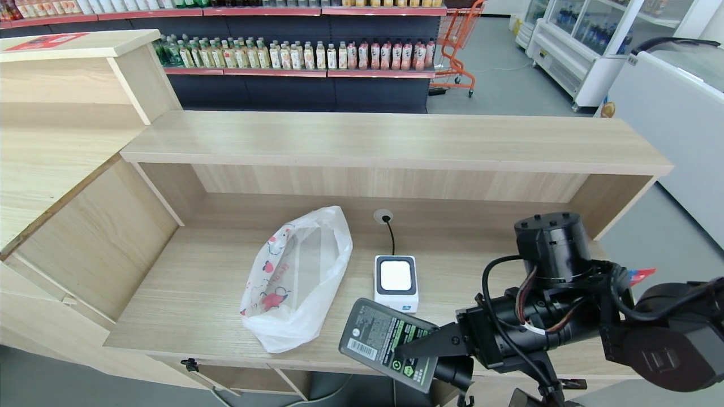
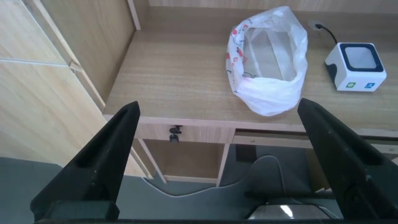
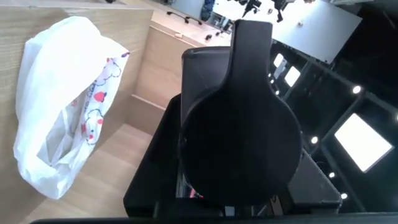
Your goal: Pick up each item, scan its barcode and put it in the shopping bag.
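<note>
Fingers (image 1: 432, 342) of the right gripper (image 1: 421, 359) pinch a dark pack (image 1: 376, 330) just before the scanner (image 1: 396, 280); scanning looks in hand, so its upturned barcode (image 1: 362, 349) must next turn down over it.

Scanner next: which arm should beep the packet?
Right. The right gripper holds the dark packet, barcode showing, just in front of the scanner. The left gripper is open and empty.
</note>
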### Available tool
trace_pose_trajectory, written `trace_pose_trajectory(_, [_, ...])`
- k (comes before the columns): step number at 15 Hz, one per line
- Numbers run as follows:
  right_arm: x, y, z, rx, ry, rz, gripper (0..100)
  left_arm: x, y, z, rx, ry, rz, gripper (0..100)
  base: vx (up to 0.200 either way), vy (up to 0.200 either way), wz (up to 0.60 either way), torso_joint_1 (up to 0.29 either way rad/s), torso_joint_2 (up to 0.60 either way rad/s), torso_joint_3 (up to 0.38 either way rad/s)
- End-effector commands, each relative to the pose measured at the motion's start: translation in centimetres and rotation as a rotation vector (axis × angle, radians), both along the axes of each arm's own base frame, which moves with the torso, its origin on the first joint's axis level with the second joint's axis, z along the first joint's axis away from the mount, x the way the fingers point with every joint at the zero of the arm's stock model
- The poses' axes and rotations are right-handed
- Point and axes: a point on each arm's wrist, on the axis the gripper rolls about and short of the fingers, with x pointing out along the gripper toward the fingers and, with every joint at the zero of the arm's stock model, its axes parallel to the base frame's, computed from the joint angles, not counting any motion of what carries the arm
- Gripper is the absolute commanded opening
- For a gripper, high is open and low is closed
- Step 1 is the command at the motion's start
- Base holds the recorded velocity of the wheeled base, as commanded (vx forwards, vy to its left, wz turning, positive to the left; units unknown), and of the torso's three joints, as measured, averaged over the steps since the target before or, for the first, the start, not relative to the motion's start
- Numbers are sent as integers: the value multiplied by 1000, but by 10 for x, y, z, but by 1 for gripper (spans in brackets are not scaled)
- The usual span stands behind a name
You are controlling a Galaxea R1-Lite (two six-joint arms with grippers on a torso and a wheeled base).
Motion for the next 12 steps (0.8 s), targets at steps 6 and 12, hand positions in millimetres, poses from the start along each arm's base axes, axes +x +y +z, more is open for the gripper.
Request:
trace_pose_trajectory(6, [9, -37, 80, 324, 834, -382, 0, 0, 0, 0, 0, 1, 0, 100, 0, 0, 0, 0, 0, 0])
trace_pose_trajectory(12, [-16, -126, 104, 715, 1961, -700, 0, 0, 0, 0, 0, 1, 0, 100, 0, 0, 0, 0, 0, 0])
